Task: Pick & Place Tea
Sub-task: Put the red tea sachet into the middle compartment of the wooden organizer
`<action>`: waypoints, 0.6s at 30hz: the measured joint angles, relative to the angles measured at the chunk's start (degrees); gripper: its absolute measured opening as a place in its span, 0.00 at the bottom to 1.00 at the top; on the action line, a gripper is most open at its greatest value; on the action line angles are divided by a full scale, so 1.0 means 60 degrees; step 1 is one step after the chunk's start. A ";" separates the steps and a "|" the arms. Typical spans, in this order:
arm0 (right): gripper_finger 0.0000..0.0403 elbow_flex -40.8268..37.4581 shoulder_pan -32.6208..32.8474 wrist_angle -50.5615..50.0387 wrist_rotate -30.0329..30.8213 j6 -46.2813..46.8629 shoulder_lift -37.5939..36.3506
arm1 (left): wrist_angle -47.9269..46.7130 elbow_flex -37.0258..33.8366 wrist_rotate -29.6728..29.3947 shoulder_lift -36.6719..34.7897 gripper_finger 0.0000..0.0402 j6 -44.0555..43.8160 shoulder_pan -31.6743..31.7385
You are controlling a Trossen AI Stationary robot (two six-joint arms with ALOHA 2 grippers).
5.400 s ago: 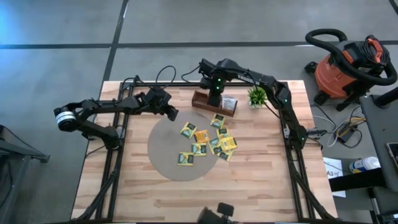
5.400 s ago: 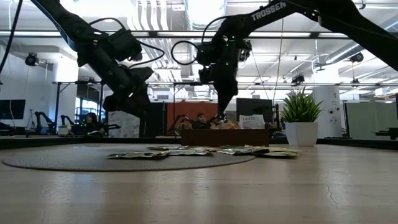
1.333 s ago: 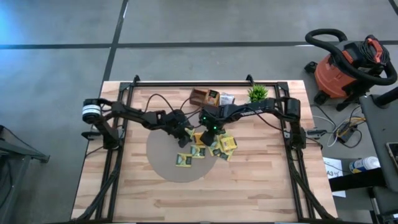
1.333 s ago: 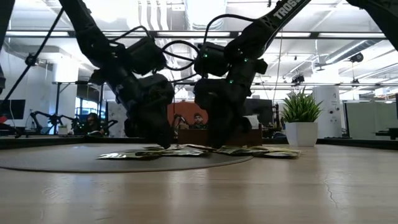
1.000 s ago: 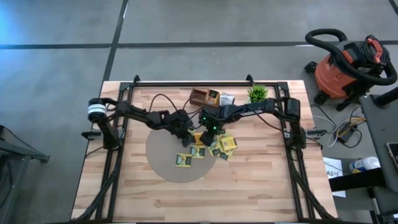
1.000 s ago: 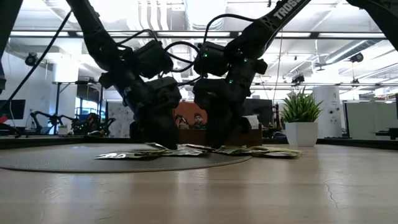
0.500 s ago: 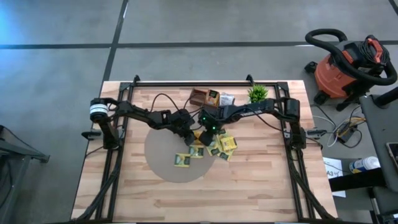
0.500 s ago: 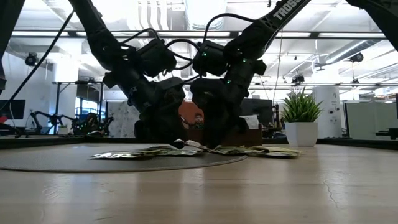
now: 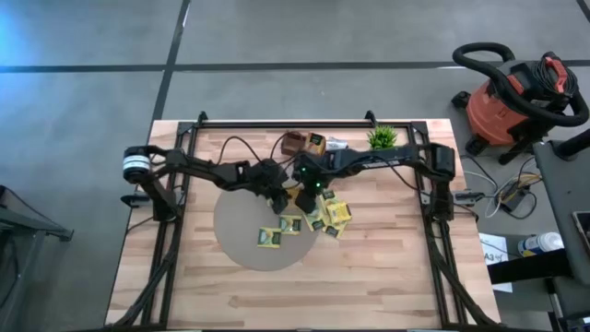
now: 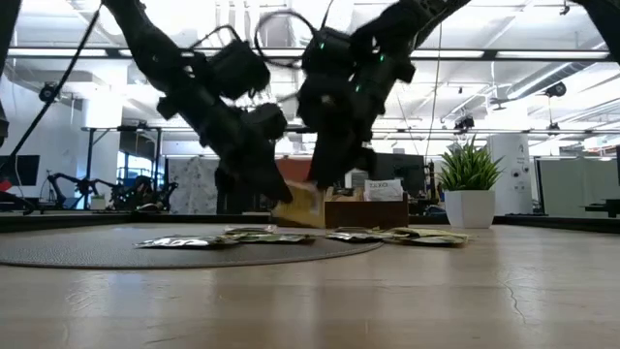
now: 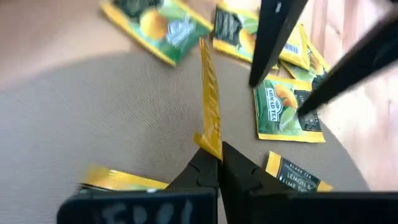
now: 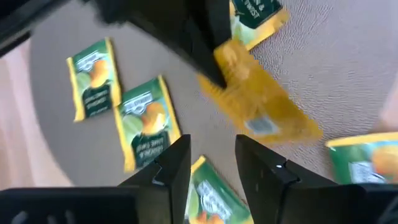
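Observation:
Several yellow and green tea sachets [image 9: 316, 219] lie flat on a round grey mat [image 9: 235, 231]. My left gripper [image 11: 217, 163] is shut on one yellow sachet [image 11: 208, 99], which also shows in the right wrist view [image 12: 261, 106] and the low view [image 10: 302, 206]. My right gripper [image 12: 208, 155] hovers open just to the right of it, above the mat [image 9: 309, 195]. Nothing is between its fingers, and a green sachet on the mat [image 12: 211, 190] shows through the gap. My left gripper pinches the yellow sachet by one edge [image 11: 210, 144] between its two fingertips. The fingers slant down from the table's left side. The sachet sticks out beyond the fingertips, seen edge-on in the wrist view. It is tilted and lifted clear of the mat.
A brown wooden tray [image 9: 300, 141] with sachets standing in it sits at the far edge. A small potted plant [image 9: 381, 138] stands to its right. Bare wood [image 9: 277, 295] lies toward the near edge. An orange shop vacuum [image 9: 512, 97] stands on the floor.
Both grippers have risen from the mat. My left gripper has taken hold of a yellow sachet and carried it up, so it now hangs clear of the mat. The other sachets stay where they lay.

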 joint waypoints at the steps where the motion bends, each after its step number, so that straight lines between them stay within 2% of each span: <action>1: 0.31 0.0064 -0.0011 -0.0243 0.0014 -0.0214 -0.0183 | -0.0197 0.0000 -0.0157 -0.0221 0.01 0.0345 -0.0032; 4: 0.30 0.0244 -0.0060 -0.1034 0.0190 -0.0775 -0.0855 | -0.1064 0.0000 -0.0884 -0.1115 0.00 0.2040 -0.0296; 6: 0.30 0.0296 -0.0123 -0.1485 0.0245 -0.1041 -0.1311 | -0.1763 0.0000 -0.1922 -0.1766 0.00 0.3743 -0.0649; 9: 0.30 0.0308 -0.0417 -0.1733 0.0228 -0.1095 -0.2075 | -0.2398 -0.0006 -0.4835 -0.2507 0.00 0.7132 -0.1566; 11: 0.29 0.0287 -0.0785 -0.1701 -0.0042 -0.1024 -0.2549 | -0.2075 -0.0007 -0.6932 -0.2732 0.00 0.9451 -0.2221; 12: 0.29 0.0282 -0.0992 -0.1696 -0.0310 -0.0946 -0.2691 | -0.1755 -0.0011 -0.7616 -0.2753 0.00 1.0549 -0.2480; 14: 0.29 0.0276 -0.1544 -0.1573 -0.1219 -0.0765 -0.2889 | -0.1011 -0.0012 -0.8213 -0.2774 0.00 1.2402 -0.2841; 18: 0.29 0.0275 -0.2708 -0.1307 -0.3625 -0.0493 -0.2910 | 0.0416 -0.0022 -0.8352 -0.2683 0.00 1.5268 -0.3180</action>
